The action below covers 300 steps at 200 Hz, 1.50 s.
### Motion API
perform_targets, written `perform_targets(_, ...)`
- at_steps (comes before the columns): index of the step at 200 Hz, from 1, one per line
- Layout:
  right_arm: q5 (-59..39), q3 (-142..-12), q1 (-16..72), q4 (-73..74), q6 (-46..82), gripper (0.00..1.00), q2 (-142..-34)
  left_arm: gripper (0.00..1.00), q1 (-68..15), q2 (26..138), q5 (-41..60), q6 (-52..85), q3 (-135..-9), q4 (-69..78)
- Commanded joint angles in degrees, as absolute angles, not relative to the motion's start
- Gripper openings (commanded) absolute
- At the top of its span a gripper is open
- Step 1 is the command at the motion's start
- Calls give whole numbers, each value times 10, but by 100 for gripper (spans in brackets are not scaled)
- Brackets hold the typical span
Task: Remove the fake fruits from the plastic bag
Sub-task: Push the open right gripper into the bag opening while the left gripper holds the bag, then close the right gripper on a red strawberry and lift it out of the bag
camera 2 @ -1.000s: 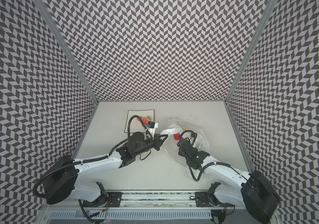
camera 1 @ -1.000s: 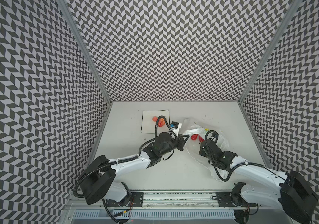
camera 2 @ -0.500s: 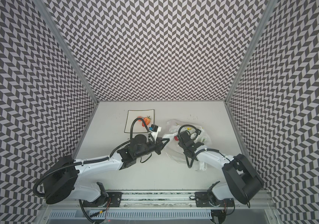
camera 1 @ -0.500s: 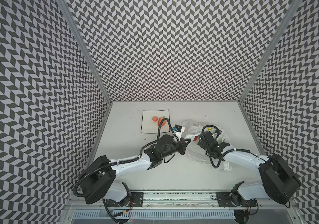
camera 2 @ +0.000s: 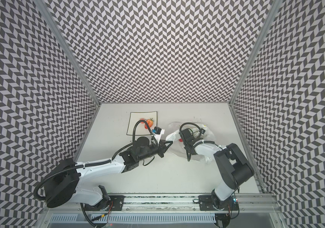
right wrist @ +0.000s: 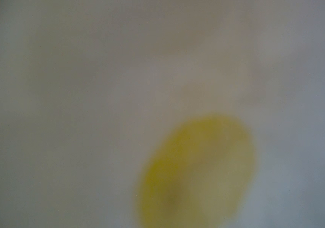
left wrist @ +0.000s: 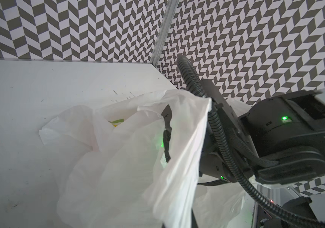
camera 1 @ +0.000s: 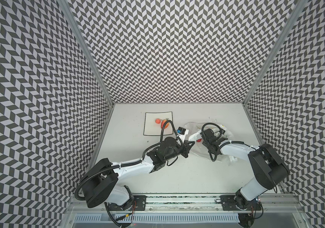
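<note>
Left pincer point(camera 1: 190, 142) clamps the plastic bag point(camera 1: 195, 135) rim mid-frame, likely to hold its mouth open; right pincer point(left wrist: 167, 128) reaches inside, its state impossible to tell.

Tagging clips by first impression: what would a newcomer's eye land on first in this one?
The crinkly white plastic bag, right of centre in both top views, has its edge pinched in the shut jaws of the left arm while the right arm reaches inside. Next come three red fruits on the black-rimmed plate toward the back left. A fourth red fruit shows within the bag's folds.
</note>
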<state>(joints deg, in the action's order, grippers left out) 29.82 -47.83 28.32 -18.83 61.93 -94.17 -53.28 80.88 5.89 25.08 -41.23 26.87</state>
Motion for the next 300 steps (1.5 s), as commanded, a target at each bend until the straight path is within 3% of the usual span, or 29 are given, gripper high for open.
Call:
perform_targets(1,316,-494,272,-179,616,78,-965,0,-537,795,68,242,-411,270)
perform_targets(36,321,-504,260,-172,602,75,-992,0,-537,794,70,239,-407,271)
perform_targets(91,287,-514,257,-190,568,52,-976,0,-536,797,51,238,-408,267)
perform_targets(121,256,-477,257,-169,541,39,-915,0,-535,805,36,240,-413,261)
perform_targets(148,205,-435,258,-146,498,34,-847,0,-533,813,29,239,-421,262)
perform_targets(247,11,-374,261,-207,351,32,-620,0,-516,887,28,231,-489,278)
perform_targets(300,-12,-398,260,-285,335,32,-520,0,-511,903,28,229,-496,277)
